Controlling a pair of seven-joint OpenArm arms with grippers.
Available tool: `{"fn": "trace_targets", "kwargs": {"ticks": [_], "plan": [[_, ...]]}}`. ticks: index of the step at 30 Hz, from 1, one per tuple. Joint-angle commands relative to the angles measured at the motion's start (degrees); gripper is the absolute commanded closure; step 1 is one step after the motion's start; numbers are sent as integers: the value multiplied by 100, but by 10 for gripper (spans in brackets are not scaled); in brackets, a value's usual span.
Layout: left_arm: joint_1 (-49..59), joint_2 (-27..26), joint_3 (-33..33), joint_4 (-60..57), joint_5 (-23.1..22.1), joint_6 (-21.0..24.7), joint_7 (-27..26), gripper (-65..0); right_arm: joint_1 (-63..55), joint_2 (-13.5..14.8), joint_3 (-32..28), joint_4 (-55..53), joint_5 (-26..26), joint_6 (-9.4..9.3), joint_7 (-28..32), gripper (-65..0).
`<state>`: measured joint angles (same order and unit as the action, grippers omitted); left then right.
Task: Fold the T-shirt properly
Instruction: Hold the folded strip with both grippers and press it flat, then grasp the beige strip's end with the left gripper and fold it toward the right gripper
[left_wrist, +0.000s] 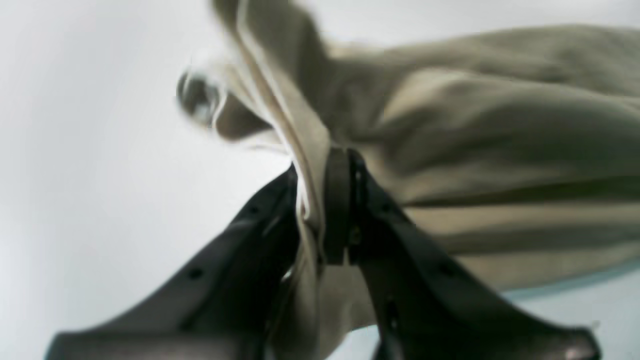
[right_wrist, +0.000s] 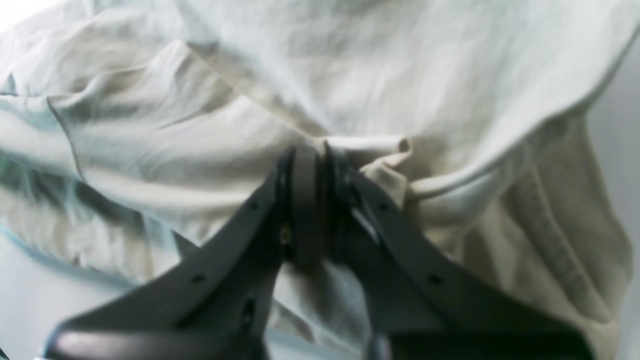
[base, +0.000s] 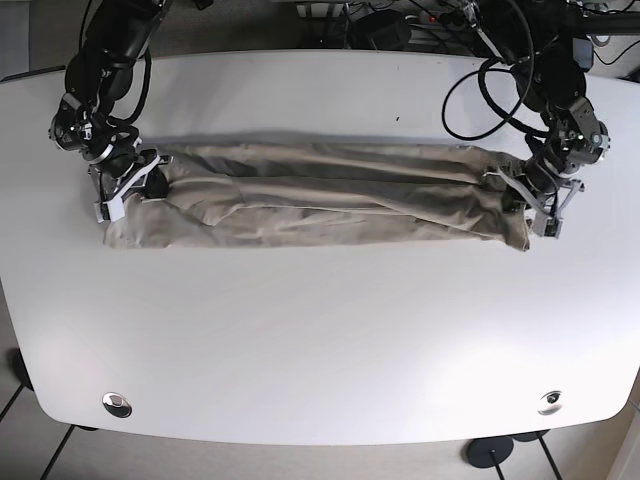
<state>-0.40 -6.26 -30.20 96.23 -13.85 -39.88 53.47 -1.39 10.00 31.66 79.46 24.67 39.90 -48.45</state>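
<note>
While the beige T-shirt (base: 310, 195) lies stretched in a long, creased band across the far half of the white desk (base: 320, 340), each end of it sits inside a claw. At the shirt's end on the base view's right, the left claw (left_wrist: 325, 200) is pinched closed on a bunched fold of cloth — at the opposite end, the right claw (right_wrist: 310, 200) is clamped on a gathered edge.

Left tool (left_wrist: 325, 210) and right tool (right_wrist: 310, 210) both clamped; arms outstretched
</note>
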Motion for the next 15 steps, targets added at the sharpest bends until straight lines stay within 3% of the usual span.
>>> {"fn": "trace_targets", "kwargs": {"ticks": [1, 7, 15], "plan": [[115, 24, 589, 624, -167, -12, -165, -10, 46, 59, 12, 85, 35, 10, -13, -51], [194, 736, 2162, 685, -167, 274, -182, -13, 46, 51, 12, 76, 35, 10, -13, -51], [-421, 1369, 2672, -598, -176, 652, -402, -15, 46, 51, 21, 102, 35, 10, -21, -51]]}}
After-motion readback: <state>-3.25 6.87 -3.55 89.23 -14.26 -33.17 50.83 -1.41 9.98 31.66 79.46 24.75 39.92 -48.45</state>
